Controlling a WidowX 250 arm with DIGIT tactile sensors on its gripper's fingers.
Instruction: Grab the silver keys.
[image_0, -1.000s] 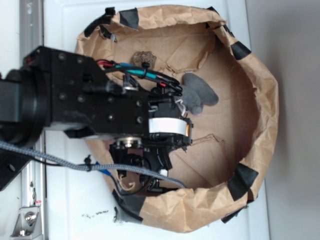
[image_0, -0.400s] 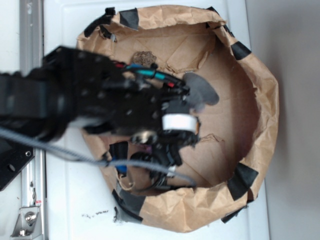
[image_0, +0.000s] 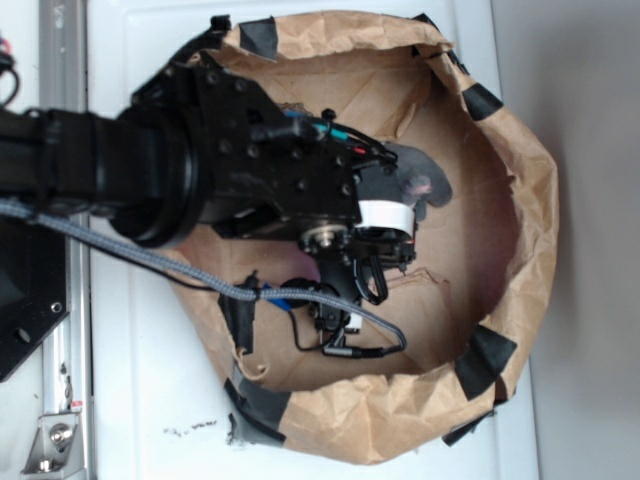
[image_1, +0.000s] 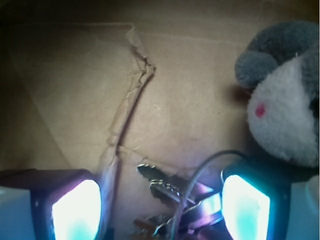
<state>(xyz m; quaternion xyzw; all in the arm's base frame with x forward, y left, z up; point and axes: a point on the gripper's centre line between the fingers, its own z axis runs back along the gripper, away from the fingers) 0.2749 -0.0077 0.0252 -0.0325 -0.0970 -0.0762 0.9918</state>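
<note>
My jaws (image_1: 162, 207) stand open, the two lit pads (image_1: 76, 210) well apart at the bottom corners of the wrist view, and nothing is clamped between them. The silver keys (image_1: 172, 197) lie on the brown paper floor in the gap between my jaws, closer to the pad on the right of that view than to the other, and I cannot tell whether they touch it. Their long axis runs slantwise across the gap: the blade tips point up and to the left, away from my jaws, while the heads gather low near the frame's bottom edge. The thin wire loop (image_1: 200, 172) rises from the bunch and arcs up and over toward the right-hand pad. Beyond that pad, up and to the right, sits the grey plush toy (image_1: 282, 100), its white face with a pink spot turned toward me; it is near the pad, but I cannot say whether it touches. A torn crease in the paper (image_1: 131, 92) runs from ahead of my jaws down toward the left pad. The exterior view shows what the wrist view cannot: my black arm (image_0: 200, 170) reaching from the left into a crumpled paper bag (image_0: 530, 200) with black tape patches (image_0: 487, 360) on its rim, resting on the white table (image_0: 140, 400), with only a bit of the plush toy (image_0: 425, 180) peeking past my wrist. That view hides the keys entirely under my arm; only the wrist view shows them and my pads.
</note>
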